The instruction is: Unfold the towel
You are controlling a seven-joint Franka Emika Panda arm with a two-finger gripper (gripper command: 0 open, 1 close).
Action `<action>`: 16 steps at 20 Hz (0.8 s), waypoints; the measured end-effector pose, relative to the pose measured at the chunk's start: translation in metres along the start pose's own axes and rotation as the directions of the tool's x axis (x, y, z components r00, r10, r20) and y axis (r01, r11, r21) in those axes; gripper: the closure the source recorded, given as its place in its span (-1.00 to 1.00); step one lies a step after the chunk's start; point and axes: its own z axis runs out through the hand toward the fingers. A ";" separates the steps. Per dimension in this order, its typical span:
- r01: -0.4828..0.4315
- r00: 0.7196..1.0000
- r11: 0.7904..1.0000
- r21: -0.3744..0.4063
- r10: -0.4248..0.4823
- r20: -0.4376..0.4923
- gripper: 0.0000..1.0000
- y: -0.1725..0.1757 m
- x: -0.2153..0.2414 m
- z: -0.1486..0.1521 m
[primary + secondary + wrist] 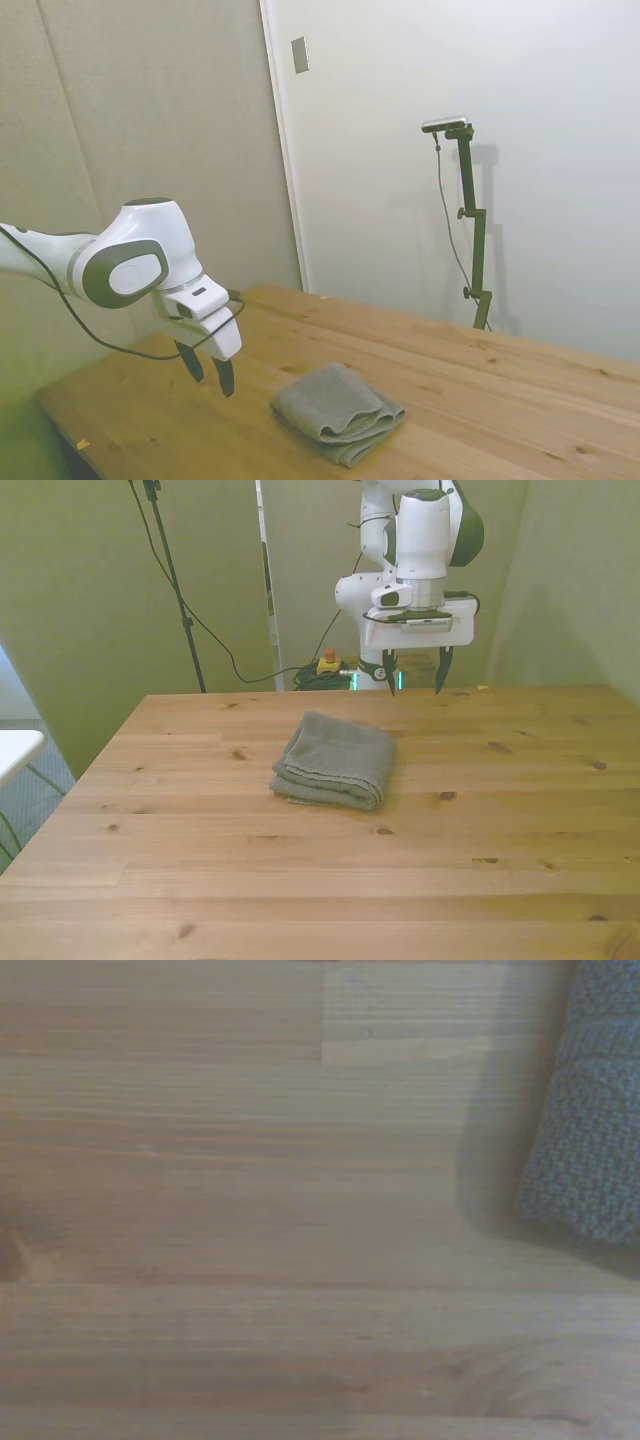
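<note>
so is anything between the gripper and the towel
Nothing visible. The open gripper hangs above bare table near the far edge, and the folded towel lies apart from it with only wood between them.

We've got a pale wooden table [320, 880] here; behind it beige fabric wall panels [150, 110] meet a plain white wall [540, 90], small grey plate [300, 54] up high.

Arm [130, 262]: glossy white rounded housings with dark grey joint inserts. Gripper [414, 672]: flat white body, two slim dark fingers. Cable [60, 300]: thin, black, alongside the arm.
</note>
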 end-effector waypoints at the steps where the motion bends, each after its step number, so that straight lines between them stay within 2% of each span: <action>1: 0.001 1.000 1.000 0.001 -0.001 -0.001 -1.00 -0.001 0.000 -0.001; 4: -0.041 0.999 0.999 0.014 0.041 -0.007 -1.00 0.009 0.022 -0.007; 7: -0.147 0.989 0.989 0.034 0.147 -0.017 -1.00 0.043 0.085 -0.018; 11: -0.231 0.973 0.972 0.033 0.231 -0.011 -1.00 0.080 0.142 -0.015; 16: -0.285 0.957 0.955 0.080 0.279 0.081 -1.00 0.141 0.187 -0.014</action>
